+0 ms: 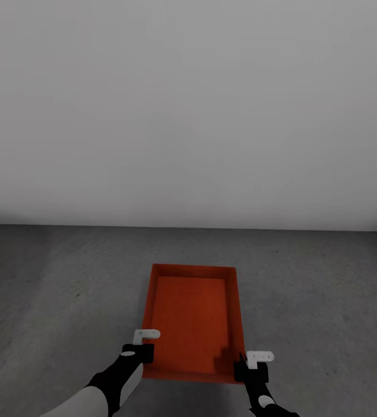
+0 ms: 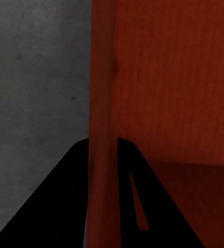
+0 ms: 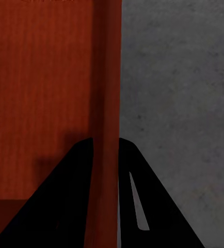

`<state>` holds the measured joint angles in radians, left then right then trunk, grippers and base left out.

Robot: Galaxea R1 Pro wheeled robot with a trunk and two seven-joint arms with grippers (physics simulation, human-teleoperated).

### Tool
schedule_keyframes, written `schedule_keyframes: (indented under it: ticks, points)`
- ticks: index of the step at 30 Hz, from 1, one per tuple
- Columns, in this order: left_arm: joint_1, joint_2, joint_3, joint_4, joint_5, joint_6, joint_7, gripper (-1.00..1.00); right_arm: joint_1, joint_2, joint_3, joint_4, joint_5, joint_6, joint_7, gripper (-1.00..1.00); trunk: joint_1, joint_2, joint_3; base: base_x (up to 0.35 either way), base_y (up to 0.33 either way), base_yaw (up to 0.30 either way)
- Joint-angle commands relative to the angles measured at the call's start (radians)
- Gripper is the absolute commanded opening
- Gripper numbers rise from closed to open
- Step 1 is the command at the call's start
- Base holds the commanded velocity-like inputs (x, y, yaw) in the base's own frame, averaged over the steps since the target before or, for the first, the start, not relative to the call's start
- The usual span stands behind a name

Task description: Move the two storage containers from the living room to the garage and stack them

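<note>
One orange-red open-topped storage container [image 1: 193, 321] lies lengthwise in front of me over the garage's dark grey concrete floor [image 1: 66, 278]. My left gripper [image 1: 144, 348] is shut on its left side wall near the close corner, and the thin wall [image 2: 102, 103] runs between the black fingers [image 2: 55, 206]. My right gripper [image 1: 248, 366] is shut on the right side wall [image 3: 107, 77] in the same way. Whether the container rests on the floor or hangs just above it, I cannot tell. The second container and the living room are out of view.
A plain white wall [image 1: 188, 116] rises a short way beyond the container's far end. Rough concrete [image 3: 179, 103] spreads to both sides of the container.
</note>
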<state>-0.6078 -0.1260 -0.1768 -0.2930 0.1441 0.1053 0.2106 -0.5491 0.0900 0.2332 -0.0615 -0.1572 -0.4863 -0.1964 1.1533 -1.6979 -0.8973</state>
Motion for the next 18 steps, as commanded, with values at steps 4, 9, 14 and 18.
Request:
schedule_keyframes:
  ticks: [4, 9, 14, 18]
  points:
    - [0.000, -0.005, 0.003, 0.002, 0.020, 0.013, 0.010, -1.00, -0.002, 0.001, 0.020, -0.033, -0.006, -0.002, 0.005, -1.00, 0.008, 0.000, -0.001, 0.000, 0.000, 0.000]
    - [0.000, -0.005, 0.004, 0.002, 0.020, 0.013, 0.010, -1.00, -0.002, 0.001, 0.020, -0.033, -0.006, -0.003, 0.005, -1.00, 0.008, 0.000, -0.001, 0.000, 0.000, 0.000]
    - [0.000, -0.005, 0.003, 0.002, 0.020, 0.013, 0.010, -1.00, -0.002, 0.001, 0.020, -0.033, -0.005, -0.003, 0.005, -1.00, 0.008, 0.000, -0.001, 0.000, 0.000, 0.000]
    - [0.000, -0.005, 0.004, 0.002, 0.020, 0.013, 0.010, -1.00, -0.002, 0.000, 0.020, -0.033, -0.006, -0.002, 0.006, -1.00, 0.008, 0.000, -0.001, 0.000, 0.000, 0.000]
